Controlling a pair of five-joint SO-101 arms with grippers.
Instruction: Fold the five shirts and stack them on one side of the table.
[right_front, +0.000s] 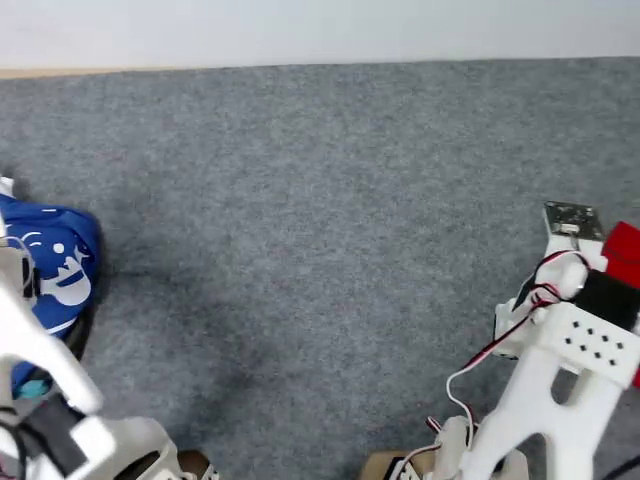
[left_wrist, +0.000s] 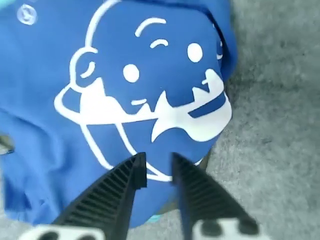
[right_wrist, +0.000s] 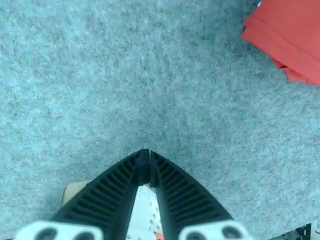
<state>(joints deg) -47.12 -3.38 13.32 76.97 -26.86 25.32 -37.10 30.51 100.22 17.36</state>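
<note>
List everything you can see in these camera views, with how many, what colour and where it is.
blue shirt: one, blue with a white cartoon print, bunched at the left edge of the table in the high view
red shirt: one, red, layered edges, at the right edge of the table beside the right arm
grey mat: one, grey felt, covering the tabletop
wall: white strip along the far side
left gripper: one, black fingers on a white arm, slightly open just above the blue shirt's print
right gripper: one, black fingers on a white arm, shut, over bare mat near the red shirt
</note>
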